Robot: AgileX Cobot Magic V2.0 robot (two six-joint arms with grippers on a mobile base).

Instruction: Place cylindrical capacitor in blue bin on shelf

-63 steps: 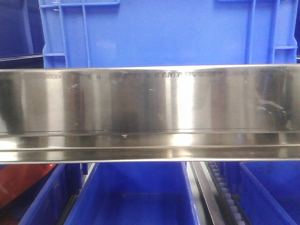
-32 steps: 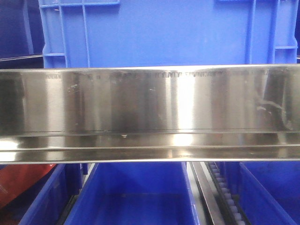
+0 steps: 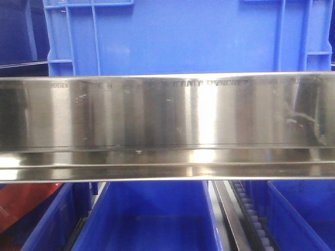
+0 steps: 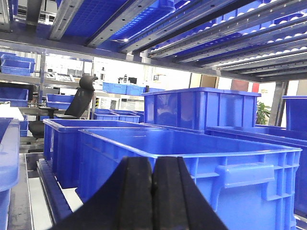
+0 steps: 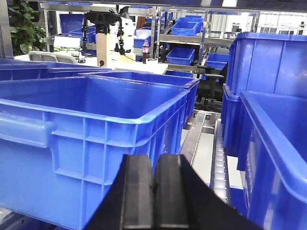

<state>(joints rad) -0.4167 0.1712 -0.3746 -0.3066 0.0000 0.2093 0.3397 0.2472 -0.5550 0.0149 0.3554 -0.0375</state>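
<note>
Left gripper (image 4: 153, 191): black fingers pressing together, nothing showing between them, sitting just in front of a blue bin (image 4: 192, 163).
Right gripper (image 5: 154, 194): fingers likewise closing flat against each other, facing another blue bin's (image 5: 86, 129) near wall.
Shelf (image 3: 167, 125): its brushed steel rail filling the front view, bins showing above and below.
Cylindrical capacitor: not showing in any view.
Far background: office chair (image 4: 76, 103) standing beyond the bins.
</note>
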